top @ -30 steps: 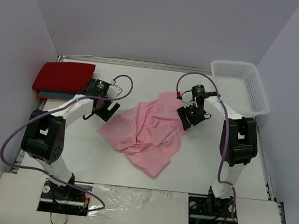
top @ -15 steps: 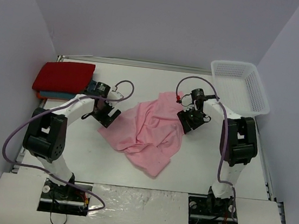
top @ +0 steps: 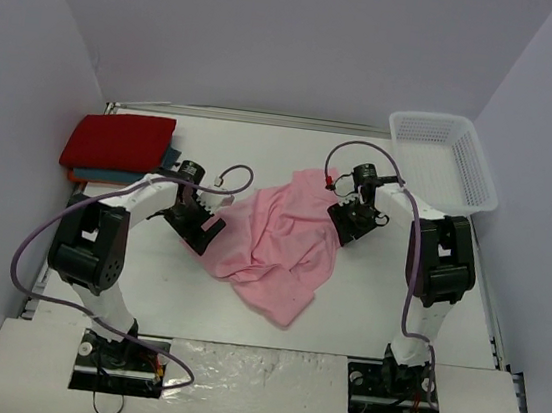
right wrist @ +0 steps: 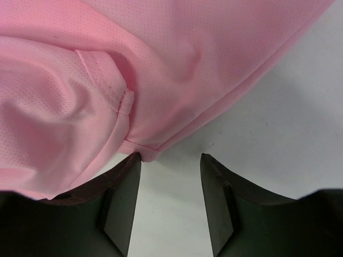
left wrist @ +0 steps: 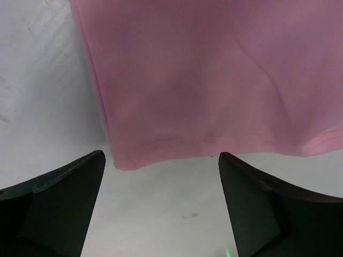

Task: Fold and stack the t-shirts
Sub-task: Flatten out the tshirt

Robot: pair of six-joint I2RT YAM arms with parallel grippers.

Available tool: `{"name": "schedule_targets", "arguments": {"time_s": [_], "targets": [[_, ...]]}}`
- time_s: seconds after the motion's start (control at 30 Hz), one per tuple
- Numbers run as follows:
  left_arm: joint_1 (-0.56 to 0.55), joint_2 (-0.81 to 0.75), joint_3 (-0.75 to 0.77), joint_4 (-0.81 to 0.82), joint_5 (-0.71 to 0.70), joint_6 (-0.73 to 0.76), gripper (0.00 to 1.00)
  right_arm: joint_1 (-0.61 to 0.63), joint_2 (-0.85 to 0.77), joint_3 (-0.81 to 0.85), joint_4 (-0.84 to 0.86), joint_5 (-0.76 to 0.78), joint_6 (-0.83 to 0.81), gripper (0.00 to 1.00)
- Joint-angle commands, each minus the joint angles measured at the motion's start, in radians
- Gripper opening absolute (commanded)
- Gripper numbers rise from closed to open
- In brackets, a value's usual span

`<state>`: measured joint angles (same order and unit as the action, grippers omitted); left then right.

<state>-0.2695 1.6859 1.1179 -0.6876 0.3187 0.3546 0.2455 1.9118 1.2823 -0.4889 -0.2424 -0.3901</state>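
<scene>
A light pink t-shirt (top: 276,247) lies crumpled in the middle of the table. A folded red shirt (top: 118,140) rests on a teal-blue one (top: 169,156) at the back left. My left gripper (top: 210,231) is open at the pink shirt's left corner. In the left wrist view the hem (left wrist: 203,80) lies just beyond the gripper (left wrist: 161,160), with bare table between its fingers. My right gripper (top: 346,225) is open at the shirt's right edge. In the right wrist view a hem corner (right wrist: 144,152) touches the left fingertip of that gripper (right wrist: 170,156).
A white mesh basket (top: 443,159) stands at the back right corner. Purple cables loop over both arms. Grey walls close in the table (top: 263,145) on three sides.
The left gripper has moved right and toward me, from near the red stack to the pink shirt's left corner. The right gripper stays put, its jaws a little narrower.
</scene>
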Motion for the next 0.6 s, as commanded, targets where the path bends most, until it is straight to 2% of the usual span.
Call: {"name": "schedule_targets", "arguments": {"time_s": [0.0, 0.2, 0.27, 0.3, 0.33, 0.43, 0.47, 0.53, 0.57], "targets": [[-0.002, 0.023, 0.008, -0.029, 0.011, 0.014, 0.86, 0.005, -0.036, -0.017, -0.022, 0.008, 0.002, 0.44], [0.010, 0.051, 0.019, 0.005, 0.000, -0.008, 0.86, 0.005, -0.027, -0.035, -0.017, 0.011, -0.009, 0.43], [0.012, 0.066, 0.025, -0.004, 0.016, -0.008, 0.79, 0.005, -0.020, -0.038, -0.016, 0.012, -0.012, 0.43], [0.012, 0.072, 0.029, -0.010, 0.025, -0.005, 0.73, 0.005, -0.020, -0.040, -0.013, 0.012, -0.012, 0.43], [0.012, 0.077, 0.031, -0.018, 0.040, -0.003, 0.62, 0.005, -0.017, -0.041, -0.013, 0.012, -0.012, 0.42], [0.010, 0.100, 0.031, -0.036, 0.049, 0.017, 0.41, 0.005, -0.017, -0.047, -0.007, 0.014, -0.013, 0.42], [0.012, 0.110, 0.028, -0.039, 0.051, 0.027, 0.29, 0.005, -0.019, -0.047, -0.007, 0.015, -0.013, 0.42], [0.012, 0.120, 0.014, -0.044, 0.056, 0.035, 0.18, 0.005, -0.017, -0.044, -0.007, 0.020, -0.013, 0.42], [0.012, 0.121, 0.010, -0.044, 0.054, 0.038, 0.09, 0.005, -0.017, -0.044, -0.007, 0.022, -0.013, 0.42]]}}
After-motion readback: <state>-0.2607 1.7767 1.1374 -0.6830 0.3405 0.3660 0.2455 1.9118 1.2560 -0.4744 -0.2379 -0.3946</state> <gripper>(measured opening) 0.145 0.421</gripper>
